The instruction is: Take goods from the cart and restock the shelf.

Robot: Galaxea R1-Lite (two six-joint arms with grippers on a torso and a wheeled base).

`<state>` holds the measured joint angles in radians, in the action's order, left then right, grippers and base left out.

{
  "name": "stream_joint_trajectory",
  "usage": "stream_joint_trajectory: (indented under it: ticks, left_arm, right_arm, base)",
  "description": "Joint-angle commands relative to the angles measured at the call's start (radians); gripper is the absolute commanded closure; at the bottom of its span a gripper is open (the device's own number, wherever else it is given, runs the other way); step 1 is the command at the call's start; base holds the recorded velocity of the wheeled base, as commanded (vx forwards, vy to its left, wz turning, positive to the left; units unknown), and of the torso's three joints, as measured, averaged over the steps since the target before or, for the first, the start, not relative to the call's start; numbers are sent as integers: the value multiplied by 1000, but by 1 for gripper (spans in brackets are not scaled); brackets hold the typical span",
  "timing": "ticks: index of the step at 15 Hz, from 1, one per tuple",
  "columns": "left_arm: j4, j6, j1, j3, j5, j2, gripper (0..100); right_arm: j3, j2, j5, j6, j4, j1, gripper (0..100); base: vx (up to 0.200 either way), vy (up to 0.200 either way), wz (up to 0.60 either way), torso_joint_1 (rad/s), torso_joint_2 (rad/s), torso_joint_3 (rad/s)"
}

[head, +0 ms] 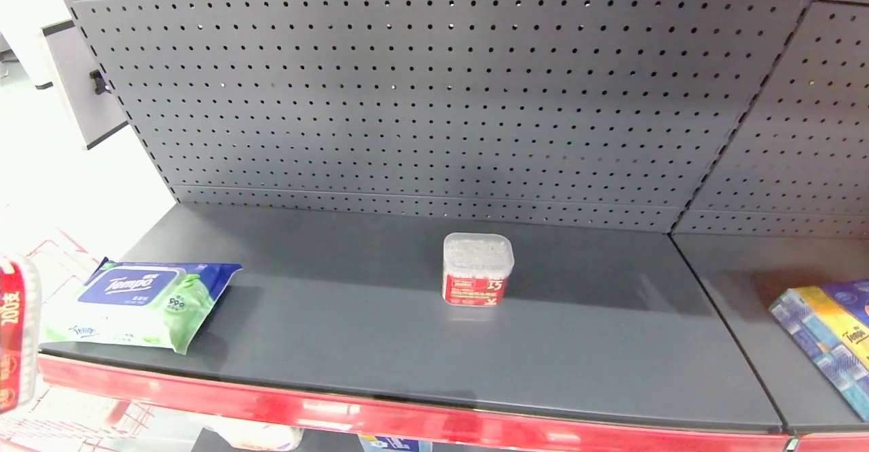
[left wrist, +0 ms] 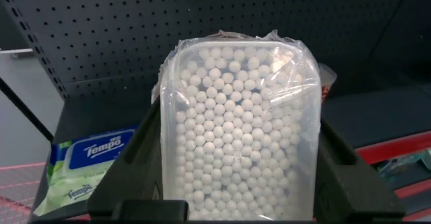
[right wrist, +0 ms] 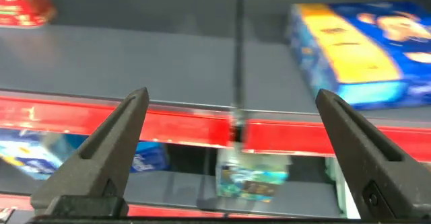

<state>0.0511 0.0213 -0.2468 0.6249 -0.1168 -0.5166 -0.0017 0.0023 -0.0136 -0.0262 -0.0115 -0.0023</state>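
My left gripper (left wrist: 240, 183) is shut on a clear box of cotton swabs (left wrist: 239, 109), whose white tips show through the lid. The same box, with a red label, hangs at the far left (head: 17, 333), beside the shelf's front corner. A second cotton swab box (head: 477, 269) stands upright in the middle of the dark grey shelf (head: 353, 330). My right gripper (right wrist: 232, 150) is open and holds nothing, in front of the shelf's red front edge (right wrist: 168, 120). The red wire cart (head: 58, 255) sits low on the left.
A pack of wet wipes (head: 142, 301) lies at the shelf's front left corner. A blue and yellow tissue pack (head: 831, 336) lies on the neighbouring shelf to the right. A perforated back panel (head: 434, 99) closes the rear. More goods sit on the lower shelf (right wrist: 252, 173).
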Motion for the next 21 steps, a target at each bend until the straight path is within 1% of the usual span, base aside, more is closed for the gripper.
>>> stream_joint_trajectory:
  ticks: [1,2,3,4,5,6,7,8,9,10,11,12,13,14,15,16,19,21]
  left_arm:
    - [0,0,0,3,-1,-6,100]
    - [-2,0,0,3,-4,-13,100]
    - [-2,0,0,1,-4,-13,100]
    - [-4,17,1,6,-3,-23,100]
    - [-5,48,4,7,11,-40,100]
    - [-4,54,6,12,22,-54,100]
    - [-5,55,4,15,23,-68,100]
    - [-7,52,4,26,23,-94,100]
    - [-7,45,4,38,25,-120,100]
    - [-5,45,6,44,26,-128,100]
    - [-4,45,3,58,12,-131,100]
    - [-4,45,1,70,-1,-135,100]
    - [-2,45,3,73,-4,-135,100]
    - [0,45,3,78,-3,-132,100]
    - [3,45,1,78,-4,-129,100]
    - [3,45,1,78,-6,-129,100]
    - [3,43,0,95,-20,-137,100]
    - [4,43,0,90,-27,-141,100]
  right_arm:
    - [-155,145,-5,11,1,-2,0]
    - [-465,446,0,100,1,-2,0]
    - [-574,538,9,111,-7,7,0]
    - [-652,659,61,58,1,39,0]
    - [-636,732,118,-47,2,79,0]
    - [-627,820,129,-78,19,107,0]
    - [-623,883,142,-78,31,143,0]
    - [-624,946,196,-75,38,206,0]
    - [-629,1025,261,-52,47,219,0]
    - [-624,1068,319,-51,64,222,0]
    - [-627,1144,465,-64,99,222,0]
    - [-633,1220,563,-101,139,217,0]
    - [-636,1266,604,-126,166,217,0]
    - [-655,1360,692,-158,234,222,0]
    - [-667,1420,750,-169,269,229,0]
    - [-673,1449,768,-178,280,245,0]
    - [-759,1547,776,-230,283,315,0]
    - [-813,1605,768,-267,281,375,0]
  base:
    - [0,0,0,0,0,0]
    - [0,0,0,0,0,0]
    - [0,0,0,0,0,0]
    - [0,0,0,0,0,0]
    - [0,0,0,0,0,0]
    - [0,0,0,0,0,0]
    - [0,0,0,0,0,0]
    - [0,0,0,0,0,0]
    - [0,0,0,0,0,0]
    - [0,0,0,0,0,0]
    - [0,0,0,0,0,0]
    - [0,0,0,0,0,0]
    - [0,0,0,0,0,0]
    - [0,0,0,0,0,0]
    - [0,0,0,0,0,0]
    - [0,0,0,0,0,0]
    - [0,0,0,0,0,0]
    - [0,0,0,0,0,0]
